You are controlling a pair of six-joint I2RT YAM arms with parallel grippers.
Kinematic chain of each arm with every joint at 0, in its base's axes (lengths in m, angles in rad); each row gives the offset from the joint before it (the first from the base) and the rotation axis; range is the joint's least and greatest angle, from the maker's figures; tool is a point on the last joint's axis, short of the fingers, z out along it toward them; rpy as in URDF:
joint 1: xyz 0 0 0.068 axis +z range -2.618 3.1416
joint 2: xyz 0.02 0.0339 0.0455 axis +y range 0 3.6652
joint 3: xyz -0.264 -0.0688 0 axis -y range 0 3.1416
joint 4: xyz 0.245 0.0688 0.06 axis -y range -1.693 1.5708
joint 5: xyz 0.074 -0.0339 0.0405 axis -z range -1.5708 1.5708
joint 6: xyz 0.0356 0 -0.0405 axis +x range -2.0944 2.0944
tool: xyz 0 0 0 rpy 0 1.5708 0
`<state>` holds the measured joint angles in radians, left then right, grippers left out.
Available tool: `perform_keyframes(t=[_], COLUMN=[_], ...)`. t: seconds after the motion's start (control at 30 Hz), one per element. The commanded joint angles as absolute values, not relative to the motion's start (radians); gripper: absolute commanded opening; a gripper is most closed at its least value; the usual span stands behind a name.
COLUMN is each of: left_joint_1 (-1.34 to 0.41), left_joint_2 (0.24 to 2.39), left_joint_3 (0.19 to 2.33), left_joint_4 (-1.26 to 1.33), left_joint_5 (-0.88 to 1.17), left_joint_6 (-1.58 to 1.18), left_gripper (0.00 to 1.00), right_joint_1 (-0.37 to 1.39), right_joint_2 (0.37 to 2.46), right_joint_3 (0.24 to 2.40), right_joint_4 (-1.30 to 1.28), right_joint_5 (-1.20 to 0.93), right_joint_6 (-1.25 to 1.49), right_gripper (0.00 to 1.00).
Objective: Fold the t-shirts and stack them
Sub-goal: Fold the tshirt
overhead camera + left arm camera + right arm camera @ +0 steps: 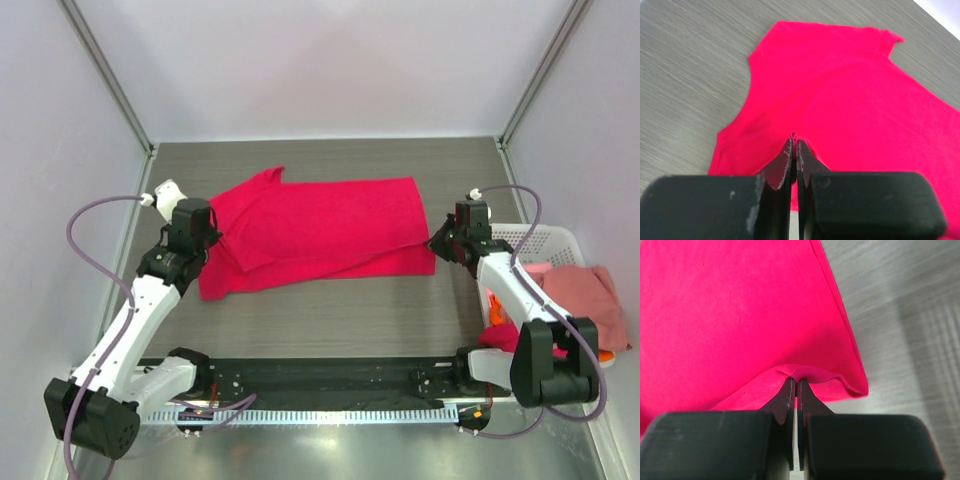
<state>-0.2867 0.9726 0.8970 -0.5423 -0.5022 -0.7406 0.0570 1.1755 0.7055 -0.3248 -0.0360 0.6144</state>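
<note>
At the near right, a salmon-pink t-shirt (585,295) spills from the white basket (545,238). Farther in, the left gripper (794,142) and right gripper (794,382) each pinch tight an edge of the crimson t-shirt (320,225), which lies half-folded across the middle of the table (330,320).

much of white basket (548,236) behind right arm (512,288), pink t-shirt (588,292)

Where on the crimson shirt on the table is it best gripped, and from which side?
Pinch the crimson t-shirt at its two short edges, coming in from left and right: it lies flat, so only edges give a lip. The left gripper and right gripper are shut there.
</note>
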Motion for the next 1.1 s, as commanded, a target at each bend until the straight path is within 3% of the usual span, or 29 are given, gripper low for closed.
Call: perform_keyframes(t=[0.0, 0.33, 0.37, 0.43, 0.5, 0.57, 0.6, 0.77, 0.8, 0.93, 0.97, 1.07], left_joint_1=[-0.285, -0.285, -0.287, -0.285, -0.284, -0.284, -0.284, -0.284, -0.285, -0.284, -0.285, -0.285], left_joint_2=[1.015, 1.310, 1.331, 1.396, 1.440, 1.505, 1.522, 1.571, 1.559, 1.468, 1.448, 1.384], left_joint_3=[0.936, 1.098, 1.106, 1.112, 1.120, 1.126, 1.135, 1.177, 1.166, 1.131, 1.126, 1.126], left_joint_4=[-0.428, -0.289, -0.272, -0.198, -0.158, -0.109, -0.094, -0.093, -0.100, -0.196, -0.227, -0.400], left_joint_5=[-0.590, -0.650, -0.656, -0.654, -0.655, -0.658, -0.655, -0.626, -0.624, -0.614, -0.612, -0.609], left_joint_6=[-0.715, -0.647, -0.641, -0.627, -0.624, -0.617, -0.612, -0.607, -0.617, -0.675, -0.690, -0.802], left_gripper=[0.04, 0.01, 0.01, 0.00, 0.00, 0.04, 0.07, 0.41, 0.53, 0.79, 0.90, 0.98], right_joint_1=[0.055, 0.057, 0.057, 0.055, 0.055, 0.057, 0.061, 0.097, 0.103, 0.141, 0.153, 0.178], right_joint_2=[1.245, 1.448, 1.462, 1.457, 1.412, 1.359, 1.330, 1.132, 1.111, 1.026, 1.022, 1.032], right_joint_3=[0.793, 0.925, 0.928, 0.917, 0.881, 0.839, 0.792, 0.643, 0.606, 0.535, 0.516, 0.497], right_joint_4=[-0.247, -0.213, -0.209, -0.190, -0.172, -0.153, -0.146, -0.143, -0.153, -0.172, -0.178, -0.192], right_joint_5=[-0.009, -0.020, -0.044, -0.037, -0.037, -0.044, -0.044, -0.005, -0.003, 0.098, 0.132, 0.219], right_joint_6=[0.588, 0.574, 0.571, 0.580, 0.592, 0.617, 0.627, 0.721, 0.739, 0.828, 0.869, 0.920], right_gripper=[0.01, 0.03, 0.08, 0.37, 0.55, 0.56, 0.56, 0.57, 0.57, 0.57, 0.57, 0.57])
